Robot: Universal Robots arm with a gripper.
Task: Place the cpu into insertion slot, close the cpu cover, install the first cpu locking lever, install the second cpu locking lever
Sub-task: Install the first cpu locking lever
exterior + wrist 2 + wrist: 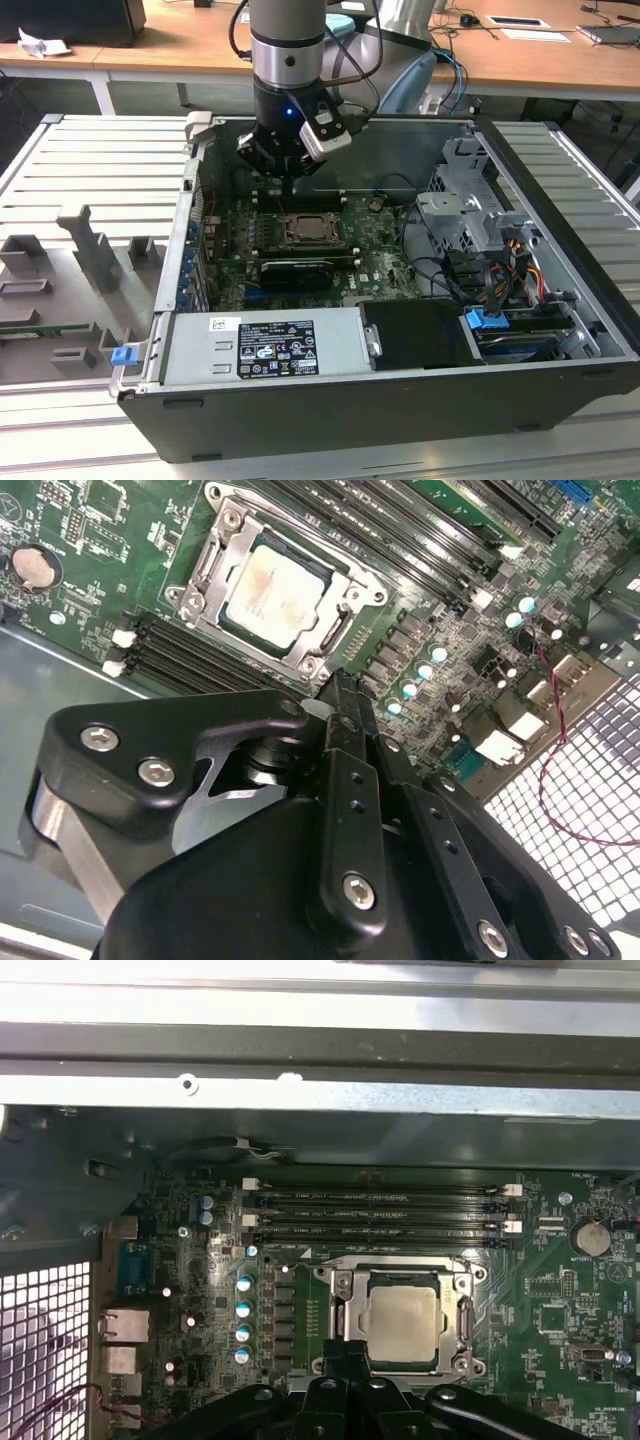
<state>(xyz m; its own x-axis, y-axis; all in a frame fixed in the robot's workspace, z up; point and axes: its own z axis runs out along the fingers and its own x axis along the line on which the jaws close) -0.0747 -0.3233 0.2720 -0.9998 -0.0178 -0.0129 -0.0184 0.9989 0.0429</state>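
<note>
Cpu (275, 592) seated under cpu cover (207, 568) (frame down); tool (340, 683) tips together, empty, nearby.

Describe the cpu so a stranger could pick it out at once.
Look inside the open computer case at the green motherboard. Beside the long black memory slots sits a silvery metal frame, the cpu cover; the cpu is the flat square inside it, its plain pale-metal top unlike the dark slots and green board around.

A robotics lab: open computer case (400, 400) on a ribbed metal bench (90, 170), cluttered wooden desks (540, 55) behind.
</note>
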